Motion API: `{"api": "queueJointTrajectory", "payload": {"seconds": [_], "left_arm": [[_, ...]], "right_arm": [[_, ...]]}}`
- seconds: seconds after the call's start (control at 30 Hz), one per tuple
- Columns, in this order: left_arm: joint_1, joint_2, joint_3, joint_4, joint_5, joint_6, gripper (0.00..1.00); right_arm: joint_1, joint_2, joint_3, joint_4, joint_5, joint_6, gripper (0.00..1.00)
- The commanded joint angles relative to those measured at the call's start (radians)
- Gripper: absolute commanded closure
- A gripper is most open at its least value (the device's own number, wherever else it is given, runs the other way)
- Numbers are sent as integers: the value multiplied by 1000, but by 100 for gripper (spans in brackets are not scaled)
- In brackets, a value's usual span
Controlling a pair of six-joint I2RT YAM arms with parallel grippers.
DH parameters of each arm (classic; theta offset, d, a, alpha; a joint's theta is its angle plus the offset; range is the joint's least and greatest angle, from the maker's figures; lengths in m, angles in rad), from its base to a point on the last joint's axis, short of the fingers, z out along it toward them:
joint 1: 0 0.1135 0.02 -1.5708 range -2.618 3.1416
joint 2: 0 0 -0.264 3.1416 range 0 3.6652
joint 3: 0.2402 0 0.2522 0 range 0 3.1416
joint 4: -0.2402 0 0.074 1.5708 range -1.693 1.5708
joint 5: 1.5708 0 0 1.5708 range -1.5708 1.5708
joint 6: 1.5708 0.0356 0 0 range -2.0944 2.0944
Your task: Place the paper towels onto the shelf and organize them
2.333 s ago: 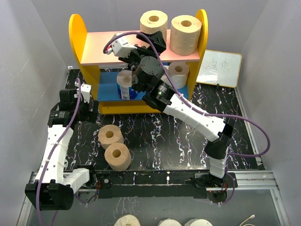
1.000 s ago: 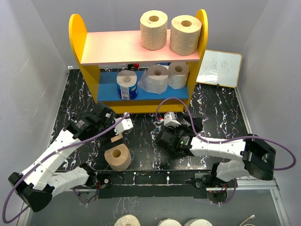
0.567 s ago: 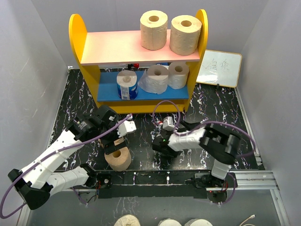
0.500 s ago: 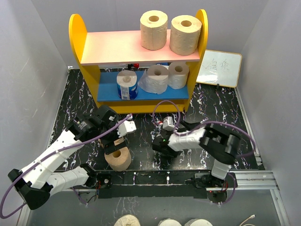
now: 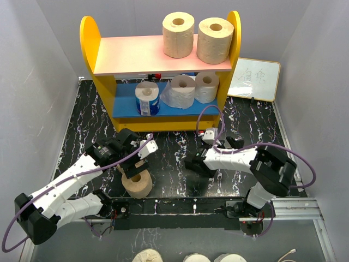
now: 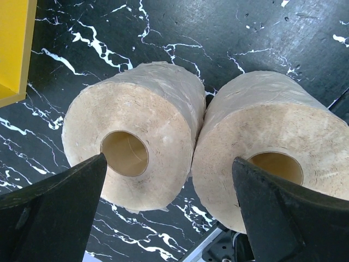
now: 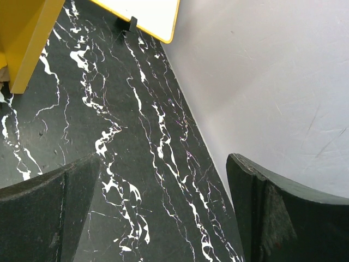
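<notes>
The shelf holds two tan paper towels, one beside the other, on its pink top board. On the blue lower board stand a blue-wrapped white roll and two white rolls. Two more tan rolls stand touching on the table: one in plain sight, the other mostly under my left gripper. That gripper hangs open above both, touching neither. My right gripper is open and empty, low over the table, facing the right wall.
A small whiteboard leans at the back right beside the shelf's yellow leg. Grey walls close in on both sides. The tops of other rolls peek out below the table's front rail.
The right arm has drawn back from the shelf, dropped to the table and swung right. The left arm has come in from the left to hover over the two tan rolls.
</notes>
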Motion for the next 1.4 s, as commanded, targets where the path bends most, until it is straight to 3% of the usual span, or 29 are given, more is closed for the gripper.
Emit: {"api": "queueJointTrajectory", "payload": {"seconds": [0.0, 0.6, 0.87, 1.37], "left_arm": [[-5, 23, -1, -23, 78, -36, 1], [-5, 53, 138, -191, 208, 29, 1], [-5, 41, 33, -50, 32, 22, 1], [-5, 105, -52, 46, 27, 35, 1]], "right_arm": [[-11, -62, 12, -4, 66, 53, 2], [-18, -20, 12, -2, 67, 49, 1], [-17, -8, 15, -3, 65, 47, 1], [-17, 4, 17, -2, 63, 44, 1]]}}
